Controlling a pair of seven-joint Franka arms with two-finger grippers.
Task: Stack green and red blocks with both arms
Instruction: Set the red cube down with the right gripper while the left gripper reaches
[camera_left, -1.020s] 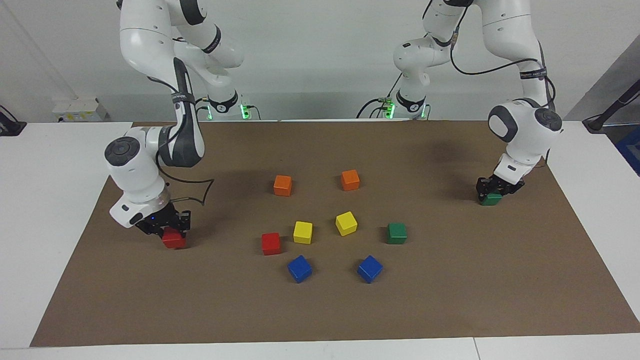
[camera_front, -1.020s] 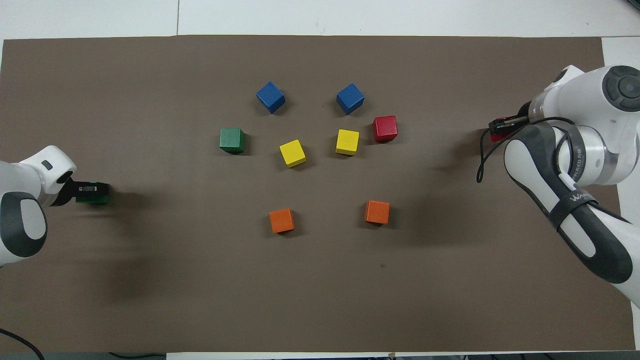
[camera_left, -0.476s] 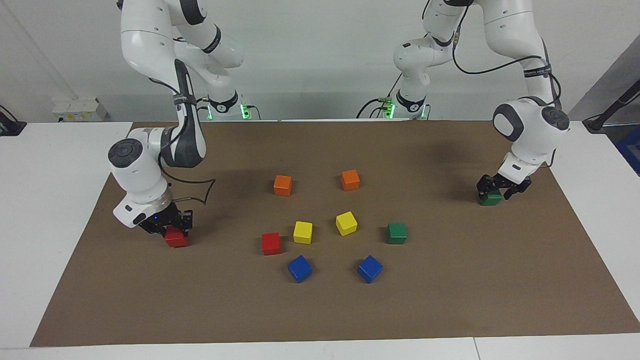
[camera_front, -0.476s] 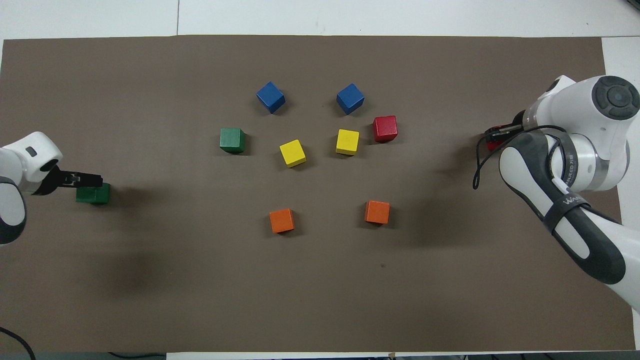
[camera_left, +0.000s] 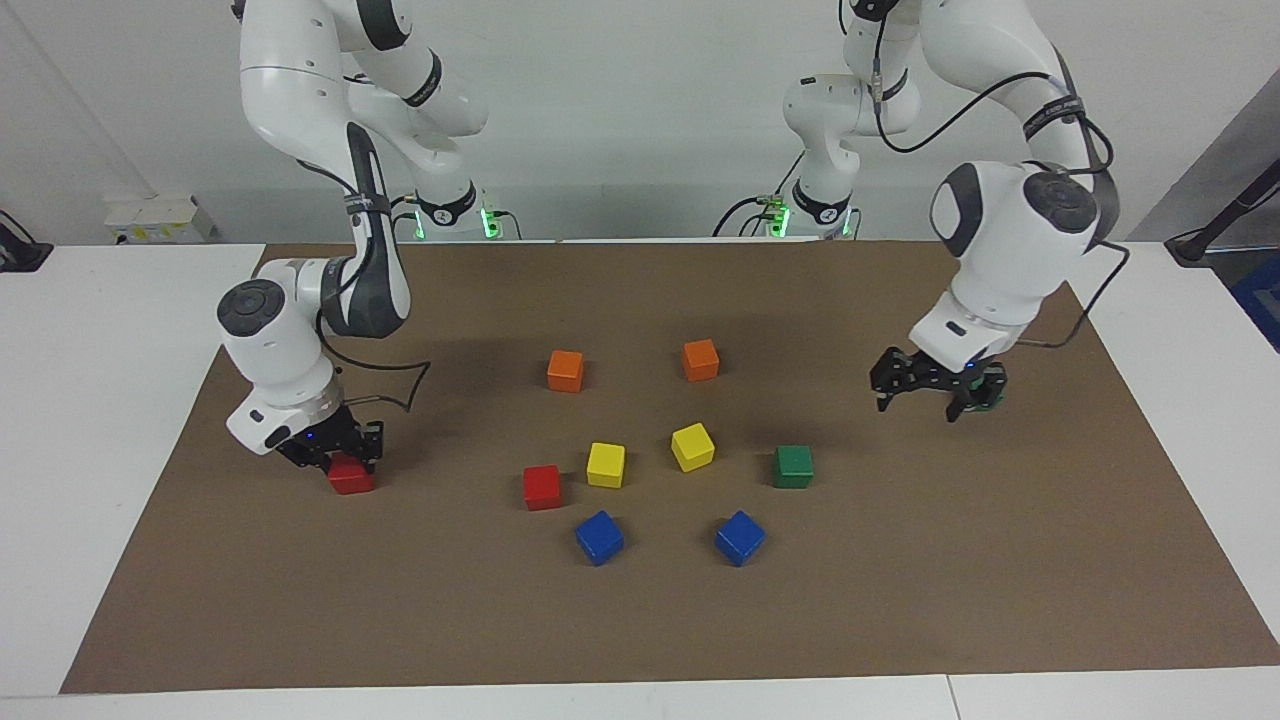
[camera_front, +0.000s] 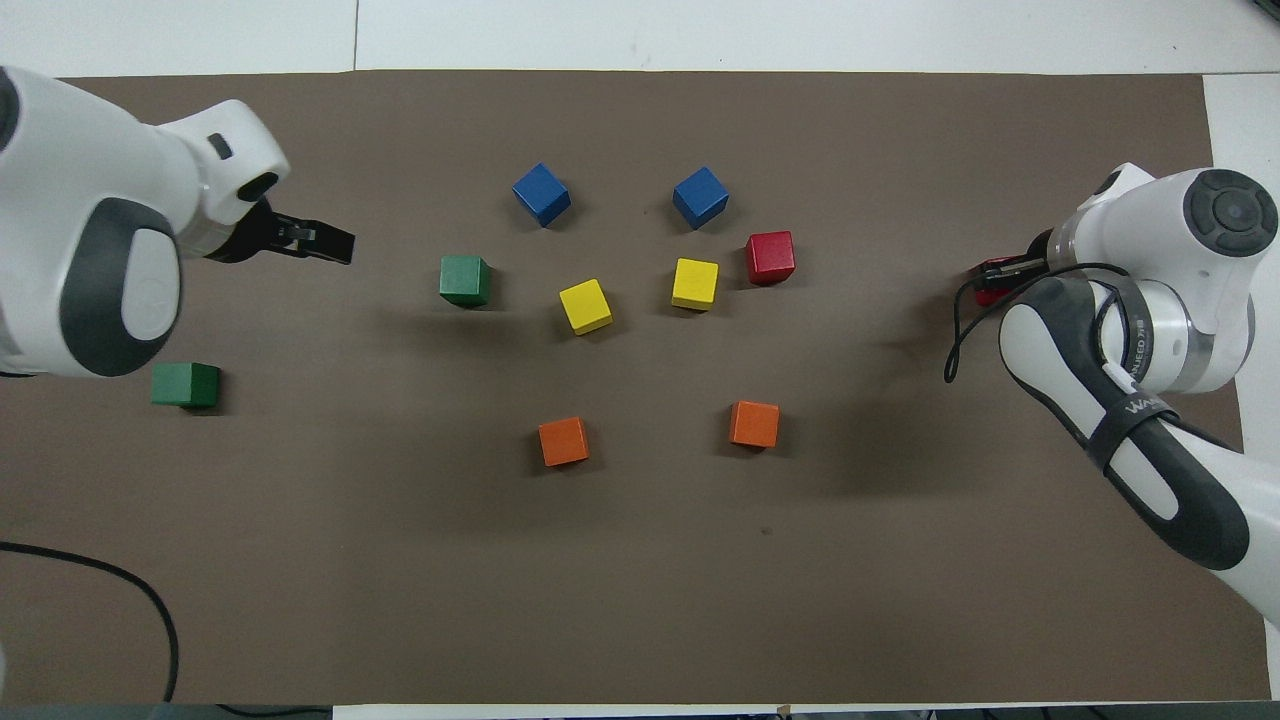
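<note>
My two claws work the desk's ends.
Left claw (camera_left: 927, 392) hangs spread, empty; right claw (camera_left: 334, 452) pinches a red block (camera_left: 350, 477).

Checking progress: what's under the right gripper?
A lone red block on the brown mat, beneath the right gripper; its top is partly covered, so contact is unclear.

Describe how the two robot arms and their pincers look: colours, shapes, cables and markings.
The left arm and right arm are glossy white, built of rounded tubular segments with dark grey joint caps. A thin black cable loops along each, held by a dark strap with pale lettering. The left pincer and right pincer are black and two-fingered.
</note>
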